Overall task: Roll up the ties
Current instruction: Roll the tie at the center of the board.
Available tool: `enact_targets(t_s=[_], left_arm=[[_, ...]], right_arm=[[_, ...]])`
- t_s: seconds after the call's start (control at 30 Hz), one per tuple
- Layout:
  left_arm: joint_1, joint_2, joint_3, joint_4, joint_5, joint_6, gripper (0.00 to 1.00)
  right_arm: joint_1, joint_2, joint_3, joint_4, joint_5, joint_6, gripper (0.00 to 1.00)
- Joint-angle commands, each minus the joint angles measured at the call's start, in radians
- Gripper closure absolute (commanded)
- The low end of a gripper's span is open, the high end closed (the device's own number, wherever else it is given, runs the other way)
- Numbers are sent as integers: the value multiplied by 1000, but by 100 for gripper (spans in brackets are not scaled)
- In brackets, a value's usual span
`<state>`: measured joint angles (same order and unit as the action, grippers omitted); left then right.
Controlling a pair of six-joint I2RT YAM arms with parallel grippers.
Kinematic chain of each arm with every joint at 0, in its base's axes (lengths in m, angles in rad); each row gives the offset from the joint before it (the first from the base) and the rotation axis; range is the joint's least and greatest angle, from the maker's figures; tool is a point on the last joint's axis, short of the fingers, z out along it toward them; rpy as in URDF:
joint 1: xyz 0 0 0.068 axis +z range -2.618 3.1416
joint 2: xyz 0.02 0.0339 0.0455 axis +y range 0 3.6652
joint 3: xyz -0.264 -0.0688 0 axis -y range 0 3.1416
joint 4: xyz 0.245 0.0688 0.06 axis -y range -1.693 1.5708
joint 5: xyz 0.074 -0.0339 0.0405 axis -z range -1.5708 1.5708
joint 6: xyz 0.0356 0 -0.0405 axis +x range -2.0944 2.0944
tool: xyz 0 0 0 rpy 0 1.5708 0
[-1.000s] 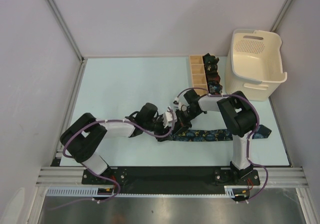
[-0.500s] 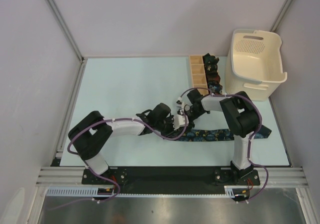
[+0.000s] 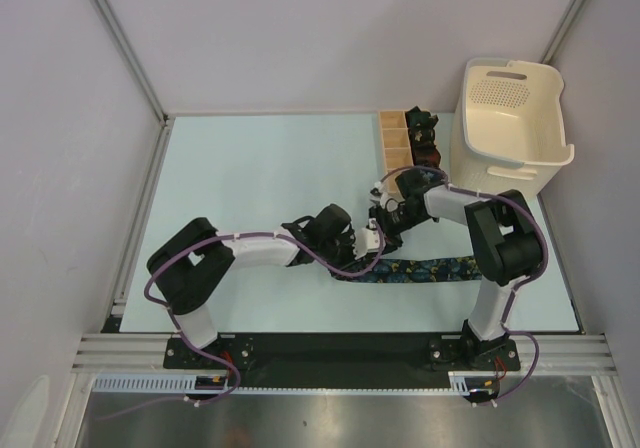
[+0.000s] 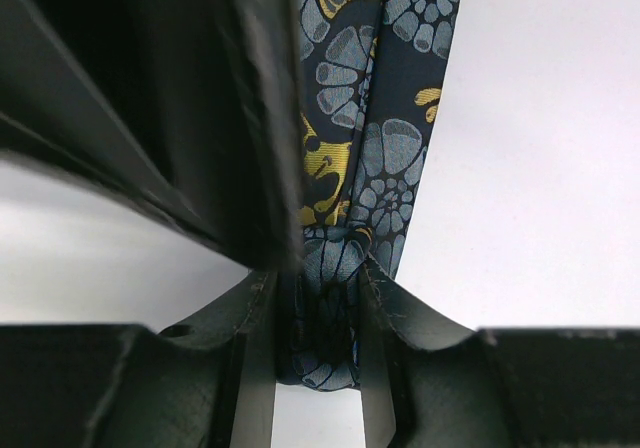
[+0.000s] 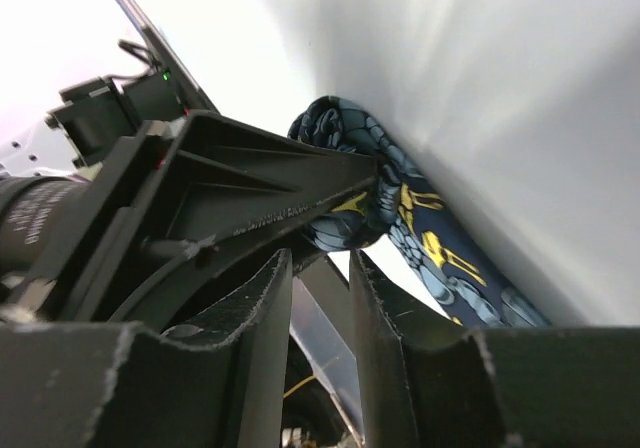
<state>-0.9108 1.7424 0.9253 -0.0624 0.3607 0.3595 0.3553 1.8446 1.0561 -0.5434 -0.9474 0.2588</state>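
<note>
Two grippers meet near the middle of the bench (image 3: 250, 168), at the left end of a navy floral tie (image 3: 420, 270) that lies flat along the front of the bench and runs rightward under the right arm. The left gripper (image 4: 322, 338) is clamped on the small rolled-up end of that tie (its wrist view shows blue and yellow blossoms pinched between both fingers), and the loose length trails away from the roll. The right gripper (image 5: 320, 298) sits just beside the roll, its fingers slightly apart with none of the tie between them. Farther back, a wooden divided box (image 3: 393, 150) holds dark coiled ties (image 3: 422, 126) in its right-hand compartments, close against a cream basket (image 3: 505, 173).
</note>
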Motion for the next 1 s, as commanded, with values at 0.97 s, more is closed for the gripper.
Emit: enact_targets(t_s=[0.97], left_arm=[[3, 29, 58, -355, -59, 127, 73]], right_arm=[[86, 45, -38, 158, -68, 97, 62]])
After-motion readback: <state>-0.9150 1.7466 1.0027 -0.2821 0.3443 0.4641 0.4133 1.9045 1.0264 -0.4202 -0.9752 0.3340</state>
